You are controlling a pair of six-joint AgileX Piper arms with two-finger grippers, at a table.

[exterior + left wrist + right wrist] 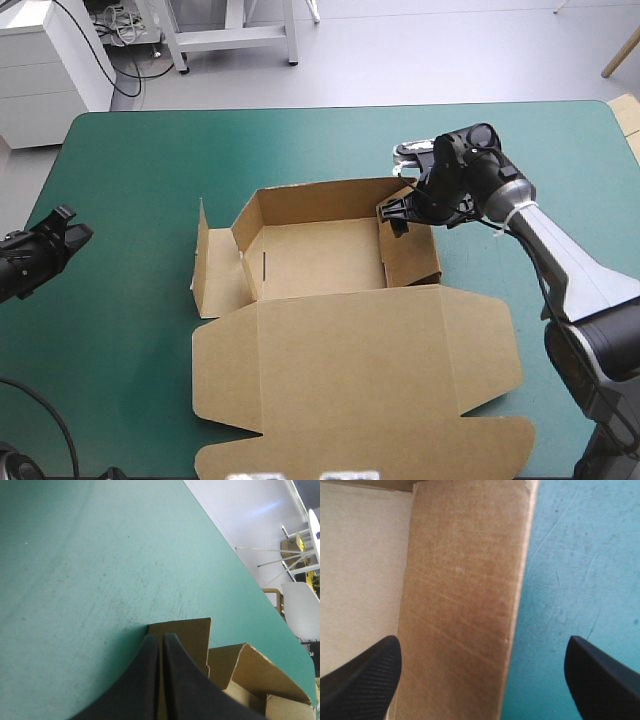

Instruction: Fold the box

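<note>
High view: my right gripper (398, 213) spread wide astride box (350, 350) right wall, presumably to tuck it; my left gripper (62, 235) pinched together, empty, parked well left of box.

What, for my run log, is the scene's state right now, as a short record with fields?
thing: brown cardboard box, an open tray on the teal-green table cover
lid: flat brown panel, lying toward the table's near edge
left side flap: standing outside the tray, not tucked
left pincer: black fins shut, empty, near the table's left edge, apart from the box
right pincer: black fins open, astride the tray's right wall
</note>
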